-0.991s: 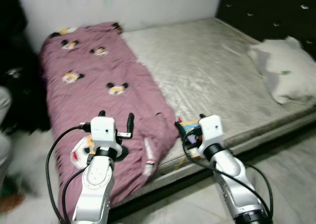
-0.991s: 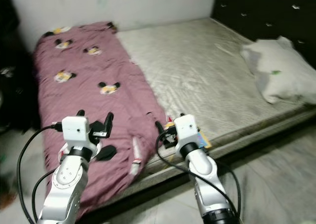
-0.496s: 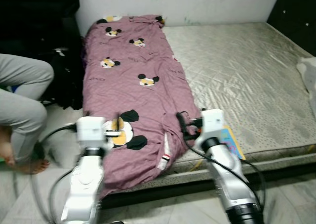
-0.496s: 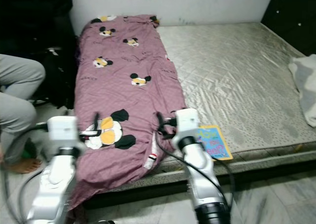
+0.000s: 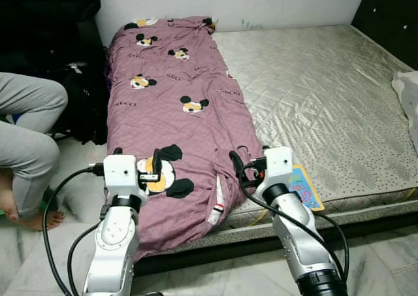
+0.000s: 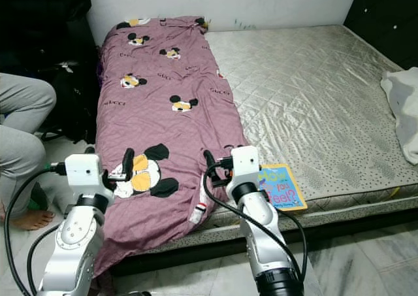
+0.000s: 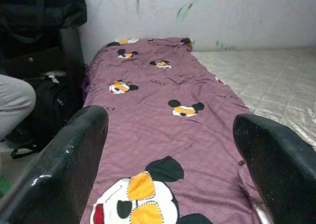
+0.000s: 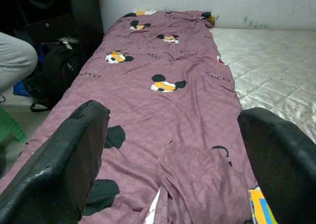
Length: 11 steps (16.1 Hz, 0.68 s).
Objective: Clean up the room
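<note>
As view settles square on purple blanket (image 5: 176, 113), left gripper (image 5: 136, 160) and right gripper (image 5: 247, 165) hover spread, empty, over its near edge; book (image 6: 279, 186) just beside; grasp likely next.

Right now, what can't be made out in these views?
- Book: near edge hidden behind the right arm in the eye views; title partly cut.
- Pillow: cut off by the right edge.
- Person: a bent leg and a foot, rest cut by the left edge.
- Bag: too dark for detail.

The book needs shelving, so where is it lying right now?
In the right eye view, the book lies flat on the mattress at its near edge, beside the purple blanket and just right of the right gripper.
</note>
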{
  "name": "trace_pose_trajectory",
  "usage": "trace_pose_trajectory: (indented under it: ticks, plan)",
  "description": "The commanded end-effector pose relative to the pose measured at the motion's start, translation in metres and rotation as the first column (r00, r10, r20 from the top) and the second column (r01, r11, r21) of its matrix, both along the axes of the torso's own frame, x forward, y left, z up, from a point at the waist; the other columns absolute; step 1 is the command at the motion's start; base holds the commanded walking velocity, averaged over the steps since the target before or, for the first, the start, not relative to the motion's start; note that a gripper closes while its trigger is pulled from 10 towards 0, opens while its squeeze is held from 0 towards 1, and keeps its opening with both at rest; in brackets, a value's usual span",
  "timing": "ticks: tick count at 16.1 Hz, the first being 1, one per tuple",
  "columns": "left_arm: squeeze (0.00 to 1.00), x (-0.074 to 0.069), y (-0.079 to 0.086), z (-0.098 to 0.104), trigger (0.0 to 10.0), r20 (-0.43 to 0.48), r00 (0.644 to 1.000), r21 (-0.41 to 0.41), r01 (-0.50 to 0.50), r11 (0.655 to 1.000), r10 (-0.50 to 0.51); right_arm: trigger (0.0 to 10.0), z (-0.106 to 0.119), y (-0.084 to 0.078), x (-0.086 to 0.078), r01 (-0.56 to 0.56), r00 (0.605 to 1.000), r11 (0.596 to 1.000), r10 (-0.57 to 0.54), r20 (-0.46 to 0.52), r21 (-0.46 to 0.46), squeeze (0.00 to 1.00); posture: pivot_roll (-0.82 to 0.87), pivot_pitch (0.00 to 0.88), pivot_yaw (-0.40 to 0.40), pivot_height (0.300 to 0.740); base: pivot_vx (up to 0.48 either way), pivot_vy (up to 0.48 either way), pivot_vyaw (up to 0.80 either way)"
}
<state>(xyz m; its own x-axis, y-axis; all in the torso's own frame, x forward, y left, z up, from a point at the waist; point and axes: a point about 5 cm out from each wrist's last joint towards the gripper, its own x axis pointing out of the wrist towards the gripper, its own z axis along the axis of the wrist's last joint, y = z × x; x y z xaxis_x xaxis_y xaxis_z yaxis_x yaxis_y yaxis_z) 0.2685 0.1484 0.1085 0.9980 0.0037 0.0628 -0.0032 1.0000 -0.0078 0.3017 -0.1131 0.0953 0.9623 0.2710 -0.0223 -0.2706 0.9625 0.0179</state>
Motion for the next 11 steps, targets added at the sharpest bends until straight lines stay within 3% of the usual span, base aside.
trace_pose_trajectory:
  ticks: [1, 7, 11]
  plan:
    - [0.00, 0.0015, -0.0024, 0.0030, 10.0, 0.004, 1.000, 0.000, 0.018, 1.000, -0.018, 10.0, 0.0011, 0.0020, 0.0020, 0.000, 1.000, 0.999, 0.000, 0.014, -0.032, 0.00, -0.08, 0.062, -0.027, 0.740, 0.000, 0.000, 0.80]
    - [0.00, 0.0042, -0.0057, 0.0036, 10.0, 0.007, 0.999, -0.011, 0.036, 0.999, -0.036, 10.0, 0.0011, 0.0008, 0.0039, 0.009, 1.000, 0.999, -0.009, 0.022, -0.032, 0.00, -0.08, 0.054, -0.033, 0.740, 0.000, 0.000, 0.69]
    - [0.00, 0.0052, -0.0084, 0.0053, 10.0, 0.019, 0.999, -0.012, 0.038, 0.999, -0.038, 10.0, 0.0002, 0.0004, 0.0054, 0.008, 1.000, 0.999, -0.007, 0.021, -0.033, 0.00, -0.08, 0.046, -0.034, 0.740, 0.000, 0.000, 0.00]
